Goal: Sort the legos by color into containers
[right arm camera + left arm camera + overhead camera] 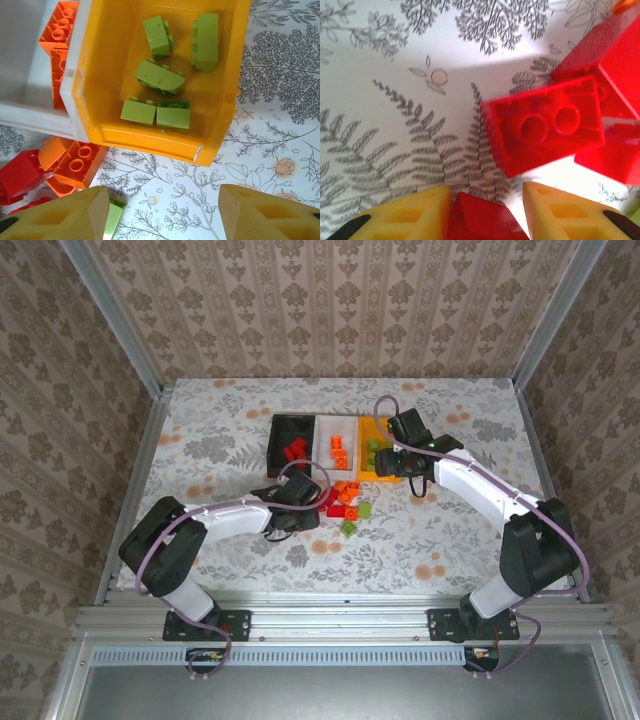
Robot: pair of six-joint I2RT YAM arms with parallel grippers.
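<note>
Legos (345,502) lay in a loose heap on a table (220,440) covered with a pale floral pattern, just in front of three open bins set side by side. Two white-and-black arms reached in from the near edge.

The black bin (280,430) stood on the left with red bricks (295,450) inside. The white bin (328,428) in the middle held orange bricks (340,450). The orange-yellow bin (100,75) on the right held five light green bricks (160,77).

The left gripper (487,212) was down at the left side of the heap. Its yellow fingers (415,215) were closing on either side of a small red piece (480,222). Just beyond it, an upturned red brick (545,125) showed its hollow underside and touched other red ones.

The right gripper (165,210) hung over the table at the near wall of the orange-yellow bin, its fingers spread wide with nothing between them. An upturned orange brick (80,162) sat by that bin's corner among red and orange neighbours. Two green pieces (348,528) lay at the heap's near edge.
</note>
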